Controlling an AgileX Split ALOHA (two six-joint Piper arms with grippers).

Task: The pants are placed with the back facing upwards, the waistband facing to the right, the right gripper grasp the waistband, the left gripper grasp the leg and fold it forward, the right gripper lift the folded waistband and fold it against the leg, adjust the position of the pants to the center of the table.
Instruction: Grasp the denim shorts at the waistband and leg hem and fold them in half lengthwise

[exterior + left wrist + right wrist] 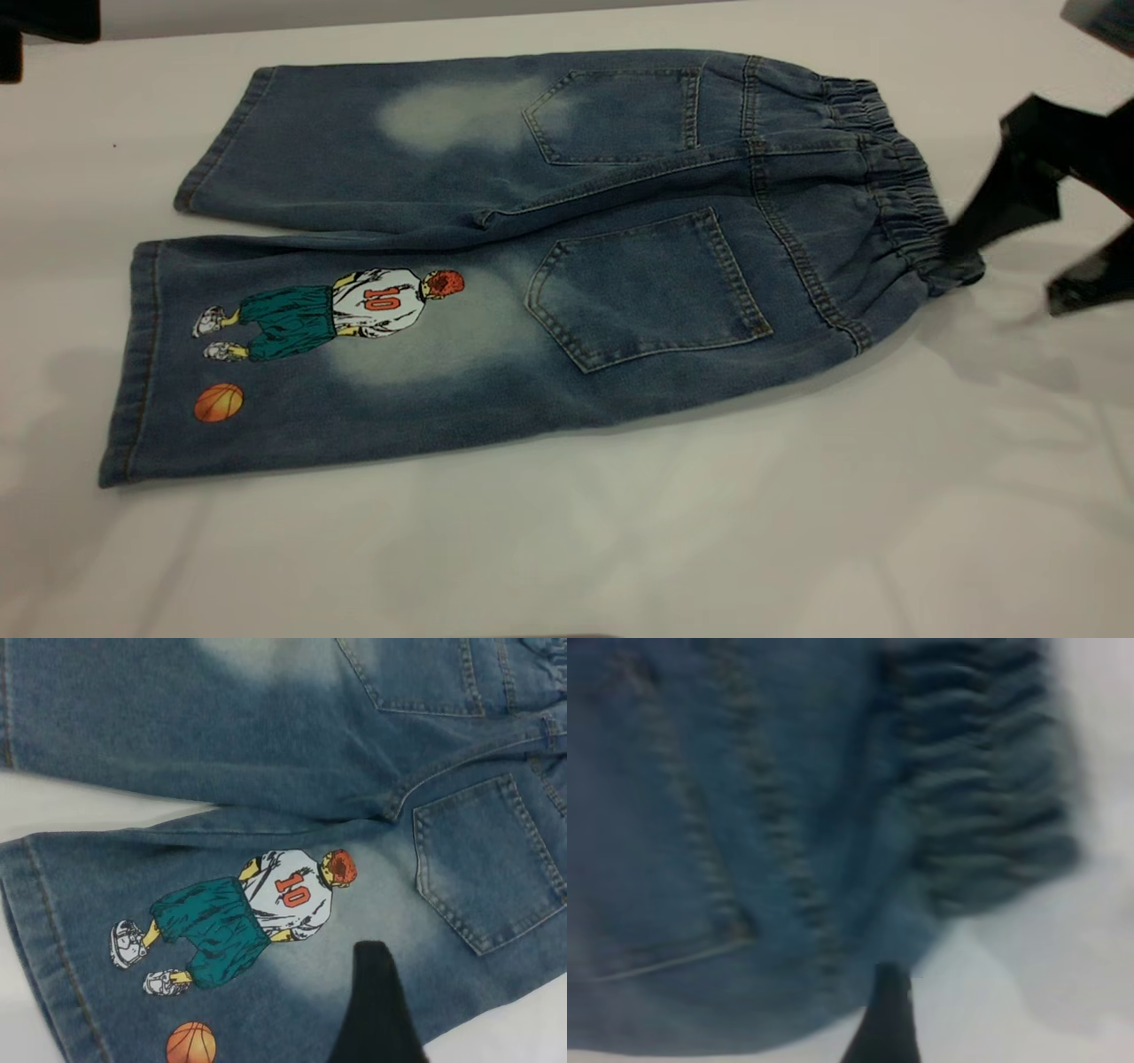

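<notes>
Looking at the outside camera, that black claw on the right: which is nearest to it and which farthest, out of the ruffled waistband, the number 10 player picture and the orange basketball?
From the right end effector:
1. The waistband, right beside it at the pants' right end.
2. The player print, on the near leg, well to the left.
3. The basketball, farthest, near the left hem.

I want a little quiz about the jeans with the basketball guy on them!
1. True or false: the pants are already folded.
2. What number is on the printed player's shirt?
3. Which part of the pants is the right tool next to? A) waistband B) leg hem C) basketball

Key: 1 false, they lie flat on the table; 2 is 10; 3 is A.
</notes>
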